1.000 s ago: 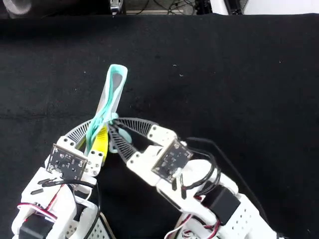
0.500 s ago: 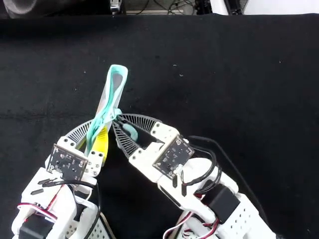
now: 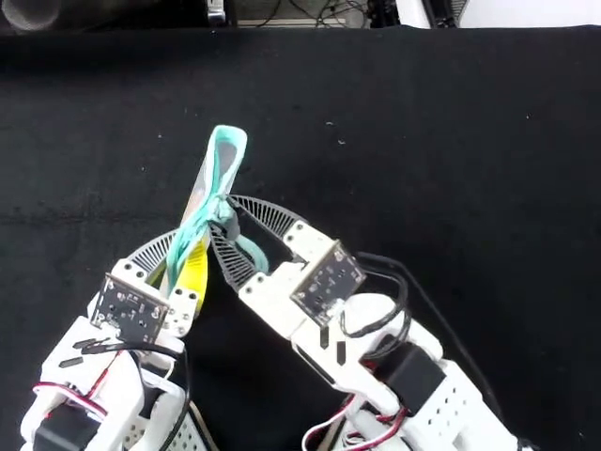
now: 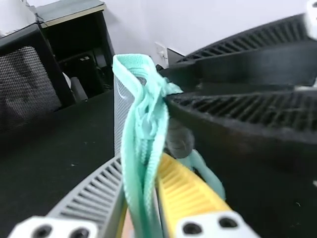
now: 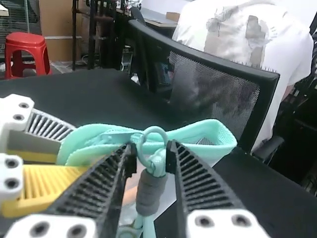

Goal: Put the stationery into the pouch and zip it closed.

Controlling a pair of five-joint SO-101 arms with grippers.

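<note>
The zip pull [image 5: 150, 191] is drawn farther along the pouch [image 3: 214, 169]
Nearest, the left hand [image 3: 188, 242] is kept clamped on the pouch's near end. Just beyond, the right hand [image 3: 228, 224] is part open around the grey zip pull and has been carried a little toward the pouch's far tip, which is held edge-up over the black table [image 3: 423, 141]. Zipping is judged under way, not yet finished.

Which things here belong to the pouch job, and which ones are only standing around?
Job: mint-green fabric pouch, held by left gripper; ringed zip pull with grey sleeve, between right gripper's open jaws.
Just around: red plastic stool; black mesh chair.
</note>
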